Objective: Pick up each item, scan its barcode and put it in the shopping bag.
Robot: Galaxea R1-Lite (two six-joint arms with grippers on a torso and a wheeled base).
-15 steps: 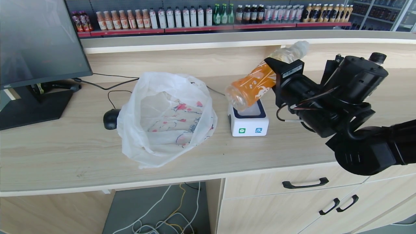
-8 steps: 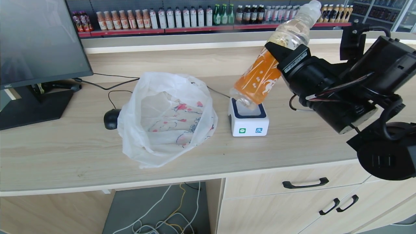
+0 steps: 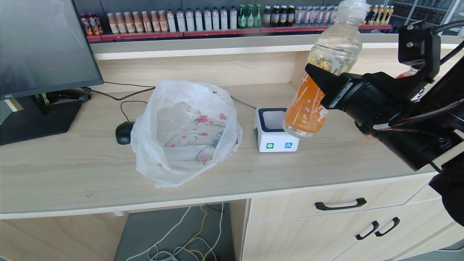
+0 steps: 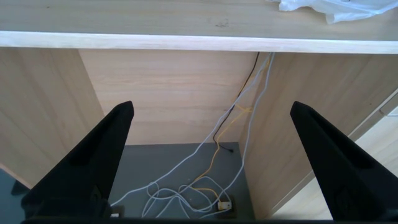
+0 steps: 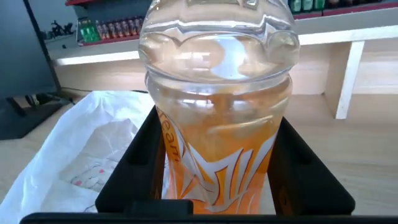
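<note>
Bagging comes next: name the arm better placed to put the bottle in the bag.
Right: the right gripper holds the bottle near the shopping bag; the left gripper hangs open out past the counter's front edge.

bottle (image 3: pixel 309 108): clear, orange label with white swirls and dots, pale cap | shopping bag (image 3: pixel 185 127): translucent white, red and dark printed marks | scanner (image 3: pixel 277 143): white, dark-blue window frame, green and blue icons | mouse (image 3: pixel 124 132): black | counter (image 3: pixel 72 174): pale wood grain | right gripper (image 5: pixel 224 162): black | left gripper (image 4: pixel 208 165): black | drawer handles (image 3: pixel 340 204): black | cables (image 3: pixel 180 249): white, yellow

One each: held bottle (image 3: pixel 308 108), bag (image 3: pixel 185 134), scanner (image 3: pixel 277 140)
</note>
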